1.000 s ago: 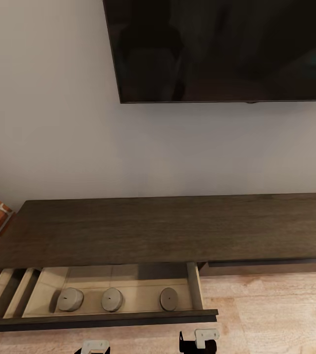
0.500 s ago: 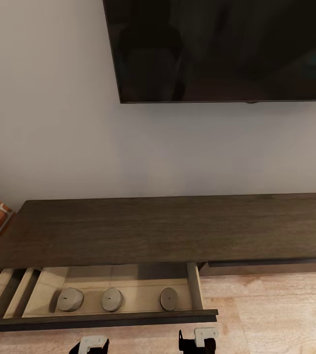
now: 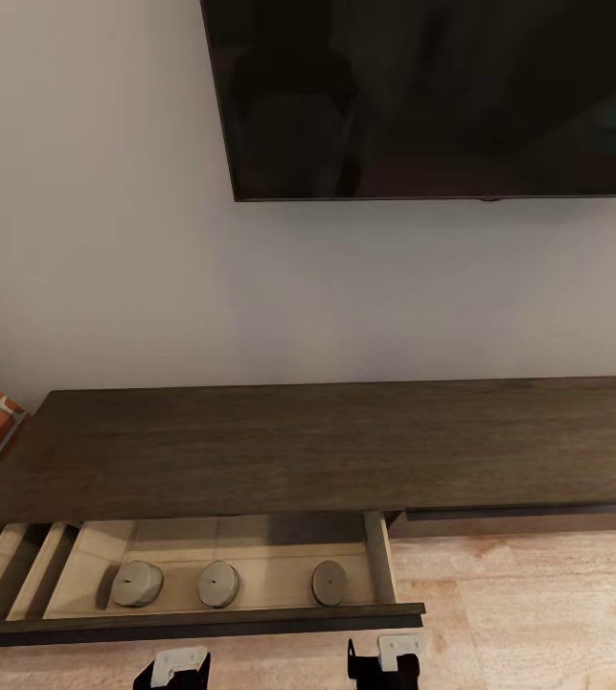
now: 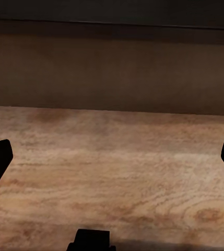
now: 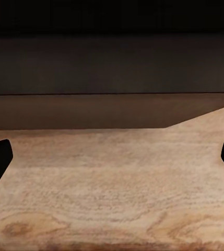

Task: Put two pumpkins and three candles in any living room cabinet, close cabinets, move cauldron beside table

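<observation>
Comparing with a second ago, we find both arms raised slightly at 6 o'clock; the left gripper (image 4: 112, 162) and right gripper (image 5: 112, 162) are spread, empty. Three candles (image 3: 218, 584) lie inside the cabinet (image 3: 327, 446) open drawer (image 3: 193, 623), probably awaiting closure. Wood floor (image 3: 537, 594), wall-mounted television (image 3: 432, 96).

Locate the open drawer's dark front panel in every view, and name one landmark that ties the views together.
Head view: the drawer front runs along the lower left, before the three candles.
Left wrist view: the dark band above the floor may be it; I cannot tell.
Right wrist view: the same, uncertain.
Shared landmark: the pale wood floor, seen under both open pincers.
</observation>
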Controlling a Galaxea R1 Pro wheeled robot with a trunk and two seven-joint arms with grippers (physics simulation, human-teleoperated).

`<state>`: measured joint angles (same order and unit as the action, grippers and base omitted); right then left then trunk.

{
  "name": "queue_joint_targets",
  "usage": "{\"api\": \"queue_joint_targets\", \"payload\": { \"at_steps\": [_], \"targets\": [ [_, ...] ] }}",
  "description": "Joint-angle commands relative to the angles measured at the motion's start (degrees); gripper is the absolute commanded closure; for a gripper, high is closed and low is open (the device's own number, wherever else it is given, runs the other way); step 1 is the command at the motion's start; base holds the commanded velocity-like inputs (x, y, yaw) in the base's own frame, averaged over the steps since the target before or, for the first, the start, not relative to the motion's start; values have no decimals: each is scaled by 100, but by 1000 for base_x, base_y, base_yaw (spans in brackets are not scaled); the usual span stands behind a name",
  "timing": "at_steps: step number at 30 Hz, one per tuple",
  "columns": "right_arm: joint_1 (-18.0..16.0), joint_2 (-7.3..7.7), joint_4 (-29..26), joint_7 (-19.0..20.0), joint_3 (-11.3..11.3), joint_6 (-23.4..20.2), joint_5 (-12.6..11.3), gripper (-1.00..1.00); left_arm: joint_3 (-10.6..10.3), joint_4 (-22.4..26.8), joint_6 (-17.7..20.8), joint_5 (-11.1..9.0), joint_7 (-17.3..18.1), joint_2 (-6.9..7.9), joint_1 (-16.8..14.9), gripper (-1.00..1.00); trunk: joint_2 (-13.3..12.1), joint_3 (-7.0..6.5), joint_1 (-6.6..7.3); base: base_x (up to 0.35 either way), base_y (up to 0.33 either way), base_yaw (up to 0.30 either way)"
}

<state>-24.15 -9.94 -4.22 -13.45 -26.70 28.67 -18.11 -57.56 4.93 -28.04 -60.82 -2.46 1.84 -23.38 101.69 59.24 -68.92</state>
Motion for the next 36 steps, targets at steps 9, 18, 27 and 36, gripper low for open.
{"api": "queue_joint_targets", "payload": {
  "at_steps": [9, 18, 27, 36],
  "targets": [
    [-11, 1, -13, 0, -1, 7, 24, -100, 8, 8, 0, 0, 0, -9, -8, -100, 0, 0, 0, 0, 0, 0],
    [-24, -2, -160, -2, -2, -1, 27, -100, 8, 60, 0, 8, 0, -1, -129, -100, 0, 0, 0, 0, 0, 0],
    [-150, -6, -167, -5, -2, -10, 19, -100, 8, 116, 8, 9, 0, -25, -275, -100, 0, 0, 0, 0, 0, 0],
    [-169, -6, -175, -4, -2, -11, 30, -100, 8, 124, 6, 9, 0, -21, -299, -100, 0, 0, 0, 0, 0, 0]
  ]
}}
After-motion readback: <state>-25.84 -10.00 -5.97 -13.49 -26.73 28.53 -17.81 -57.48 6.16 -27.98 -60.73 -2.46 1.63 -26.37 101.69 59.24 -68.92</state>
